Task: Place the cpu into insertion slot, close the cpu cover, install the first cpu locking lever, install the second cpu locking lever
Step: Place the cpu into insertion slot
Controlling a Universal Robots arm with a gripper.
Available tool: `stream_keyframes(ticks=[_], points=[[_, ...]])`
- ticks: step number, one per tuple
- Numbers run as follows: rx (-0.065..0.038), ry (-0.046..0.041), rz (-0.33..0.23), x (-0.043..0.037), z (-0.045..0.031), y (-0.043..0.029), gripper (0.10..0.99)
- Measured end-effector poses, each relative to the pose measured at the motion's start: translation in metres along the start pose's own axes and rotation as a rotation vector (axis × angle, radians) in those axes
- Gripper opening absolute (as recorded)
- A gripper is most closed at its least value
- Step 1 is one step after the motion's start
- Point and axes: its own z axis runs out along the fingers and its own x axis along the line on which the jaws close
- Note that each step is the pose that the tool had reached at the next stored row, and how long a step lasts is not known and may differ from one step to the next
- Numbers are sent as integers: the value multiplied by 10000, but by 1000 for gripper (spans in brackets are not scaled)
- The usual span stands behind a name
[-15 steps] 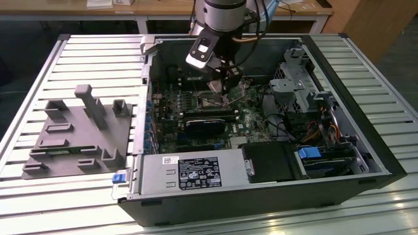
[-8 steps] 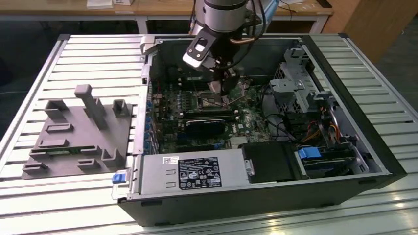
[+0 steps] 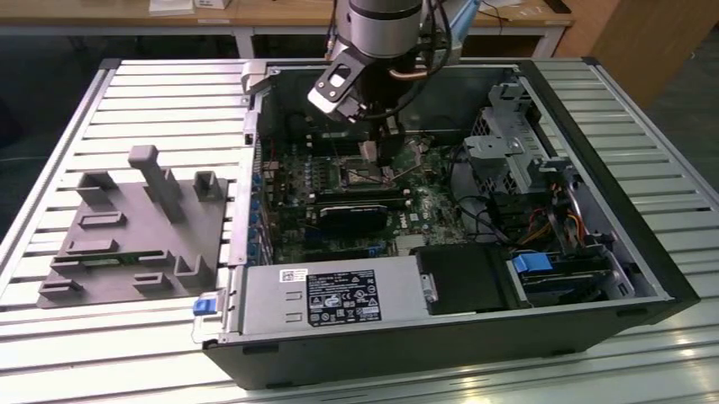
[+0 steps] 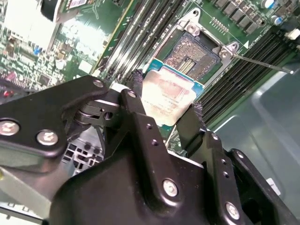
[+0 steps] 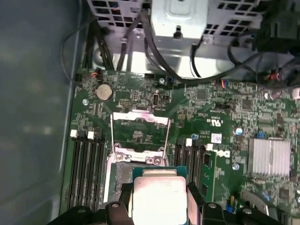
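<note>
First step in hand: the black two-fingered gripper (image 4: pixel 166 96) is clamped on the small flat silver-grey cpu (image 5: pixel 159 197) by two opposite edges, hanging it partly over the square dark insertion slot (image 4: pixel 194 54), not yet seated. The thin silver cpu cover (image 5: pixel 140 120) stands flipped open. Seating, I judge, calls for squaring chip to socket rim. Across the exterior view, left to right: a grey plastic fixture block (image 3: pixel 130 231), then the open black computer case (image 3: pixel 450 345), both on a slatted metal table (image 3: pixel 67 109); a wooden bench (image 3: pixel 281 13) stands behind
</note>
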Motion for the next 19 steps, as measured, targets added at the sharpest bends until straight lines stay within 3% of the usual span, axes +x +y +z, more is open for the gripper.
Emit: stream_keyframes(ticks=[7, 13, 19], points=[[-5, -61, 239, 53, 57, -52, 541], [1, -229, 317, 74, 129, -78, 541], [3, -308, 403, 104, 185, -89, 541]])
